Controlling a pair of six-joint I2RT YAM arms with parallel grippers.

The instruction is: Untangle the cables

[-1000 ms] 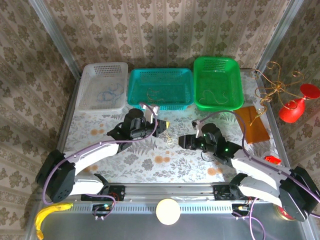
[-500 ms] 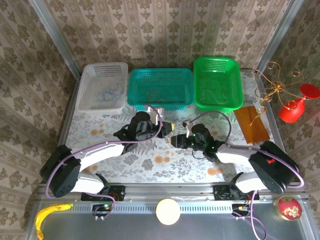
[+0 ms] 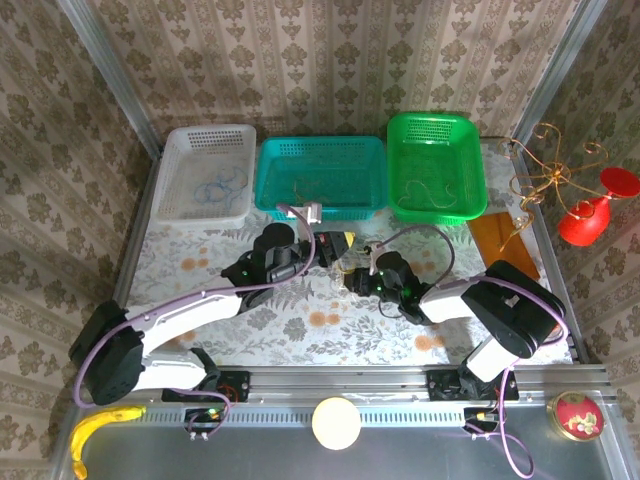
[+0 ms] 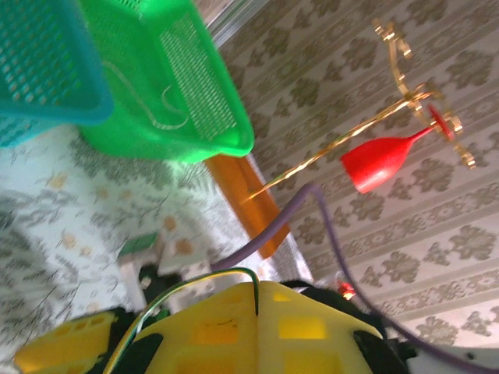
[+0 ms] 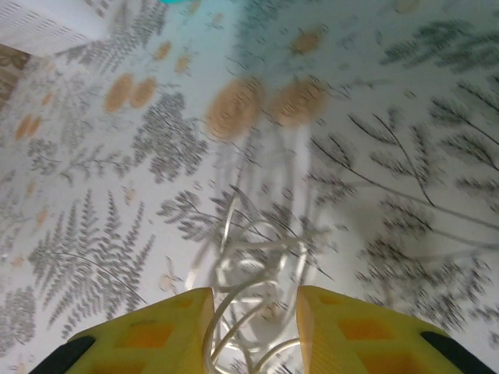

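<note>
Mid-table, my two grippers meet over a small clump of cables (image 3: 346,266). My left gripper (image 3: 337,243) is shut, and in its wrist view the yellow fingers (image 4: 312,327) pinch a thin yellow-green cable (image 4: 195,282) that arcs away to the left. My right gripper (image 3: 353,279) is open. Between its yellow fingertips (image 5: 148,336), pale white cable loops (image 5: 261,253) lie on the leaf-patterned table, blurred and tangled, reaching back into the gap of the right gripper (image 5: 253,331).
Along the back stand a white basket (image 3: 172,180) with blue loops, a teal basket (image 3: 322,205) and a green basket (image 3: 474,170). At the right are a gold curly wire stand (image 3: 545,170), a red glass (image 3: 588,218) and an orange board (image 3: 505,250).
My right gripper has come down toward the table and slightly left, its arm folding in. My left gripper has edged right and slightly back.
</note>
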